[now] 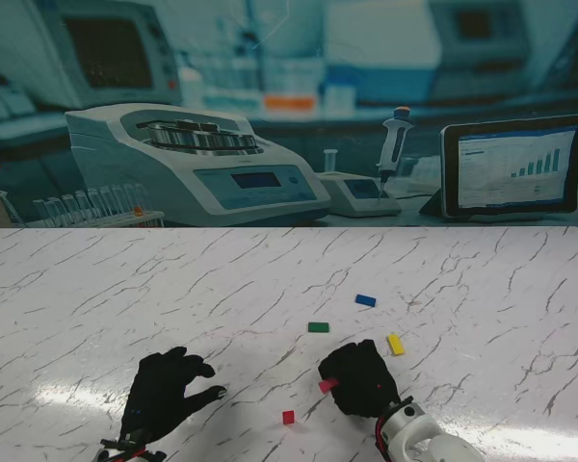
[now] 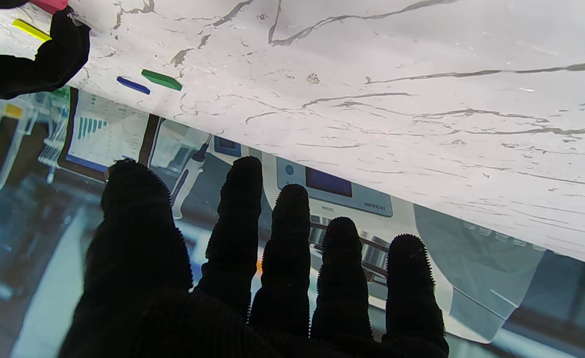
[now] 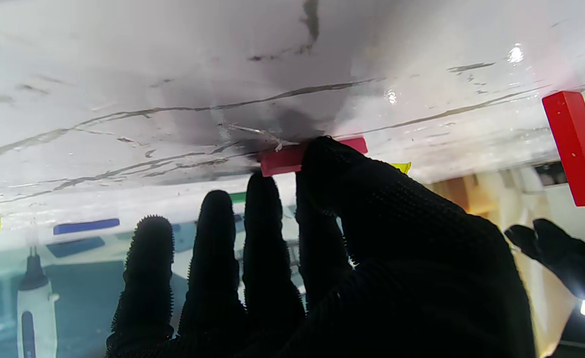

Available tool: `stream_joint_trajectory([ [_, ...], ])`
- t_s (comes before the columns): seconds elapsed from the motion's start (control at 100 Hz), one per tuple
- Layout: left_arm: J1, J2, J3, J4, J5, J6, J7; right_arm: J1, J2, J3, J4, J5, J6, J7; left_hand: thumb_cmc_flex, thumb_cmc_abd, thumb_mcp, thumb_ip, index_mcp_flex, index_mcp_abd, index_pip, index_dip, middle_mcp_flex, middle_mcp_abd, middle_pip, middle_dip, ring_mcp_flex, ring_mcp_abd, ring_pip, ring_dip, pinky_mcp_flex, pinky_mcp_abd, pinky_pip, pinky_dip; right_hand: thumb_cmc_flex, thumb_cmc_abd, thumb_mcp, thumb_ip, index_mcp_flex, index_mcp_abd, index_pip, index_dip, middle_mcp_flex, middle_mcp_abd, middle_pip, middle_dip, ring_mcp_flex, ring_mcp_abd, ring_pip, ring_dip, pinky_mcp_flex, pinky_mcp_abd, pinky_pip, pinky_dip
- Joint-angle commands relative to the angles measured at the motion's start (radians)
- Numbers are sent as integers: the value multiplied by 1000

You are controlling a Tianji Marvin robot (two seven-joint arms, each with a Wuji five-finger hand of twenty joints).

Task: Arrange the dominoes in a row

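Our right hand (image 1: 359,377) pinches a pink domino (image 1: 328,385) between thumb and forefinger; in the right wrist view the thumb (image 3: 330,164) covers the middle of the pink piece (image 3: 282,161), which sits close against the marble table (image 1: 96,289), though we cannot tell whether it touches. The other fingers lie straight and spread apart. Our left hand (image 1: 167,387) holds nothing, its fingers (image 2: 238,219) spread apart, palm down over the table to the left of the right hand. Between our two hands, a little nearer to us, a red domino (image 1: 288,417) stands on end. Farther from us lie a green domino (image 1: 318,327), a blue domino (image 1: 365,300) beyond it, and a yellow domino (image 1: 395,344) just right of our right hand, all well apart.
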Motion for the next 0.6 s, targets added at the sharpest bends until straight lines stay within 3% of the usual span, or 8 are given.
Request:
stream_joint_trajectory([
  [0.0,8,-3,2,-2,-6,-18,-9,-17,-5,-8,19,-1,10,12,-20,12,3,27,-2,-24,4,13,9,-20,16,14,7,-14,10,12,-6,0,10,4,65,-77,-1,-72,42,-74,173,92,36,0,62,35,10,13,28,19,-2,-3,26,-12],
  [0.13,7,-4,3,0,-10,-20,-7,-16,-6,-10,18,1,20,12,-16,26,5,26,1,-21,3,13,10,-16,16,13,8,-13,10,13,-6,2,13,5,72,-76,6,-71,27,-103,252,187,21,0,103,91,0,18,36,25,-5,-4,29,-13],
  [0.59,5,-5,6,-1,-20,-18,-9,-5,-17,-31,45,19,38,-47,38,67,4,18,10,-17,0,11,14,-11,16,13,10,-11,12,14,-6,10,20,9,93,-105,77,-95,-7,-121,416,301,-37,18,281,313,19,50,88,66,18,19,41,-10],
])
